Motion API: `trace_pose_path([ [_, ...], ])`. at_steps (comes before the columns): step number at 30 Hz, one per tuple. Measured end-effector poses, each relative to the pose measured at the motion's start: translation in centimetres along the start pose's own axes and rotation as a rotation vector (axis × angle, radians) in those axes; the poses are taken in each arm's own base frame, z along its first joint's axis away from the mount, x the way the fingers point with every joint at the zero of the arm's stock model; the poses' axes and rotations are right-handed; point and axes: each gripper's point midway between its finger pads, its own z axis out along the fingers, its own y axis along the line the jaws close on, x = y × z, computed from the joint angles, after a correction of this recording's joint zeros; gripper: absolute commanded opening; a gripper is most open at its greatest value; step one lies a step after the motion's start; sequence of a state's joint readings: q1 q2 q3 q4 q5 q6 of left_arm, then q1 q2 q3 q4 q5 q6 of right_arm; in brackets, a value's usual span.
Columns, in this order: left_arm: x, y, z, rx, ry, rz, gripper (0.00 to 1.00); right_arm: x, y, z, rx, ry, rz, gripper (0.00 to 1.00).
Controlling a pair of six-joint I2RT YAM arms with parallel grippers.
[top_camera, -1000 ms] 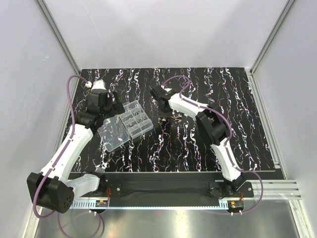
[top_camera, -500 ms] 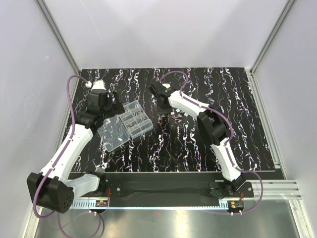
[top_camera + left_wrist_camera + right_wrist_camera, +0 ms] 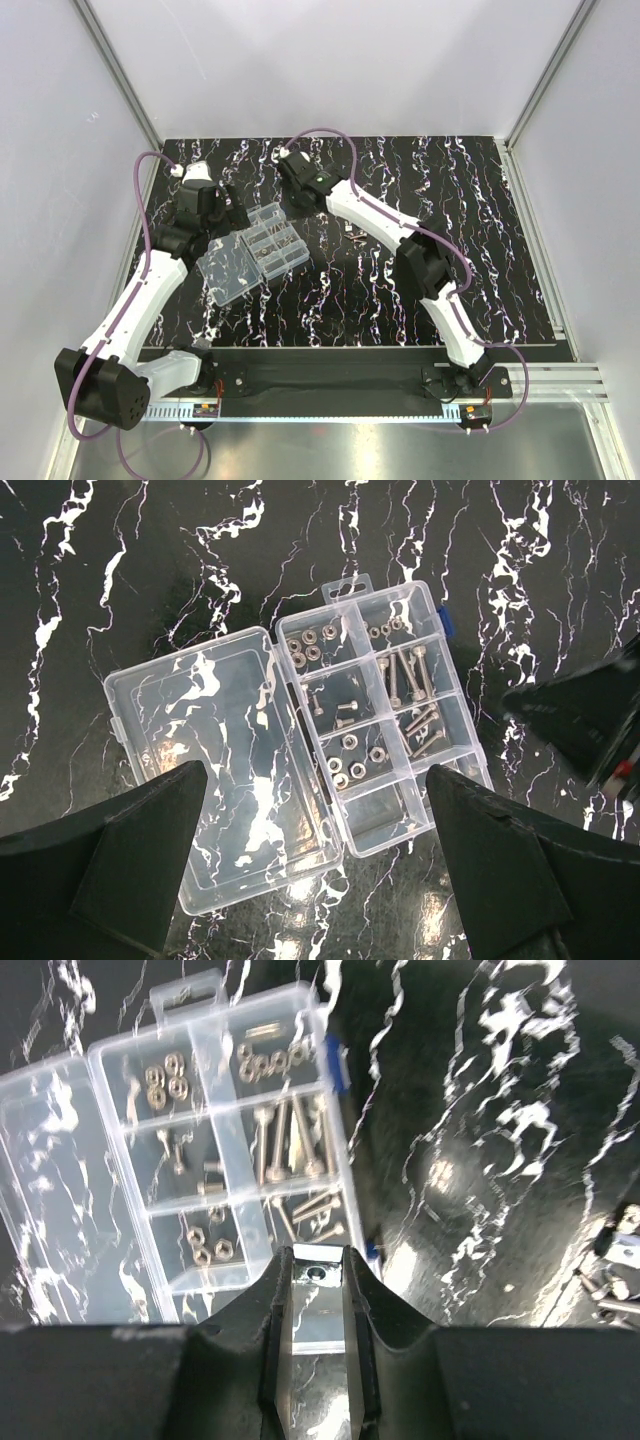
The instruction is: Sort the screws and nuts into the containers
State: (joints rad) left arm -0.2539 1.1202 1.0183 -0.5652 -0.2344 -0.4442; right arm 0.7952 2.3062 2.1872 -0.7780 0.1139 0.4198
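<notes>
L gripper [image 3: 315, 775] over open organiser box [image 3: 345, 588], fingers wide apart; R gripper [image 3: 318, 1260] near box, fingers pinched on tiny silvery nut [image 3: 318, 1273]; loose screws [image 3: 615, 1285] on table [image 3: 480, 250] to R

Left arm [image 3: 150, 285] and right arm [image 3: 380, 215]: white link shells, black joint housings. One purple cable [image 3: 145, 200] per arm loops up from the base rail [image 3: 330, 380]. Left gripper [image 3: 315, 772] fingers [image 3: 120, 880]: black, wedge-shaped.
</notes>
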Motion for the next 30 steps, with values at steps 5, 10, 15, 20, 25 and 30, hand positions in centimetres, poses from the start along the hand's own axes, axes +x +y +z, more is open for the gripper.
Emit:
trace_pose_path([
  [5,0.1,0.1,0.0,-0.004,0.002,0.000,0.99,2.4,0.6,0.5,-0.034,0.058,-0.032,0.05],
  [10,0.1,0.1,0.0,-0.005,0.005,0.001,0.99,5.2,0.9,0.7,-0.051,0.114,-0.065,0.05],
  [15,0.1,0.1,-0.2,-0.004,0.003,0.000,0.99,7.1,4.4,0.1,-0.122,0.132,-0.124,0.05],
  [20,-0.4,0.1,-0.8,0.006,-0.017,-0.005,0.99,8.4,6.9,-0.5,-0.174,0.142,-0.167,0.05],
  [25,-0.5,0.1,-1.0,0.010,-0.026,-0.008,0.99,8.6,7.3,-0.6,-0.180,0.143,-0.177,0.08],
  [30,-0.6,0.1,-1.1,0.011,-0.028,-0.008,0.99,8.8,7.3,-0.3,-0.178,0.148,-0.178,0.13],
])
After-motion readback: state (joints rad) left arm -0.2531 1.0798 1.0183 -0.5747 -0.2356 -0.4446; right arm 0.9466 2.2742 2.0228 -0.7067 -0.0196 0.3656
